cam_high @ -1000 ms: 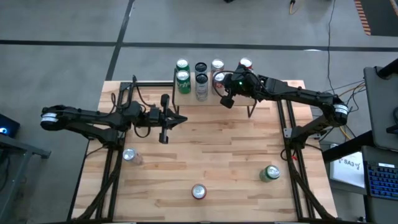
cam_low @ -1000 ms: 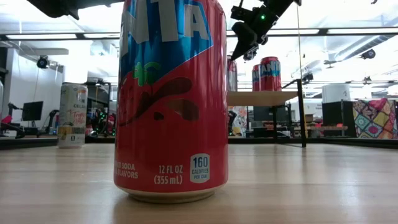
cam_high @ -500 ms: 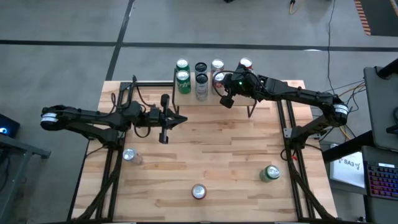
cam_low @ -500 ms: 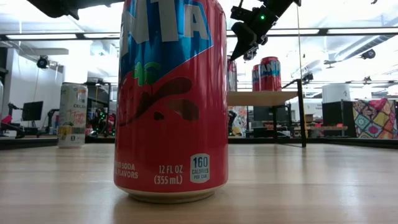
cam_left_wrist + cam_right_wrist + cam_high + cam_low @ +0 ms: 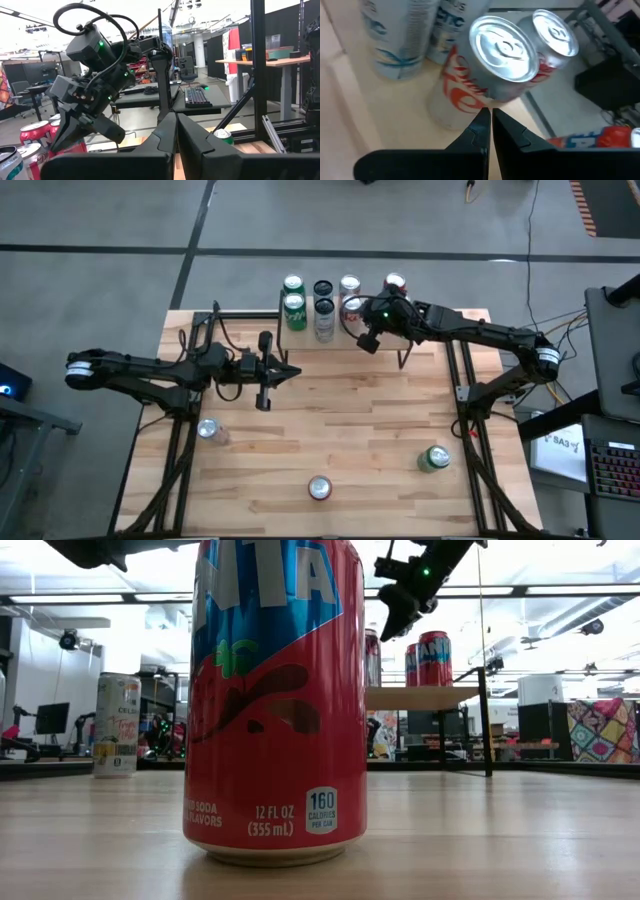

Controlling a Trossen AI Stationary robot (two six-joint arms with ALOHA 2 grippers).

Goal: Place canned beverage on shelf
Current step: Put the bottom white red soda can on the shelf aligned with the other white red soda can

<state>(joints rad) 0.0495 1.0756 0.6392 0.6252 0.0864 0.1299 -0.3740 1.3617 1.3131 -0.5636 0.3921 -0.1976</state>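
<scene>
The shelf (image 5: 420,697) stands at the table's far edge and carries several upright cans. Among them are a white can with red lettering (image 5: 490,70), a second can (image 5: 555,37) beside it, green cans (image 5: 293,310) and red cans (image 5: 433,658). My right gripper (image 5: 490,117) is shut and empty. It hovers just above the white can, over the shelf (image 5: 368,338). My left gripper (image 5: 265,375) is shut and empty, and waits over the table's left middle.
Three loose cans stand on the tabletop. A red one (image 5: 319,488) is at the near edge and fills the low view (image 5: 275,700). A green one (image 5: 433,458) is at the near right. A pale one (image 5: 207,430) is at the near left.
My right gripper has shifted a little toward the table's right edge above the shelf and stays shut. The cans have not moved.
</scene>
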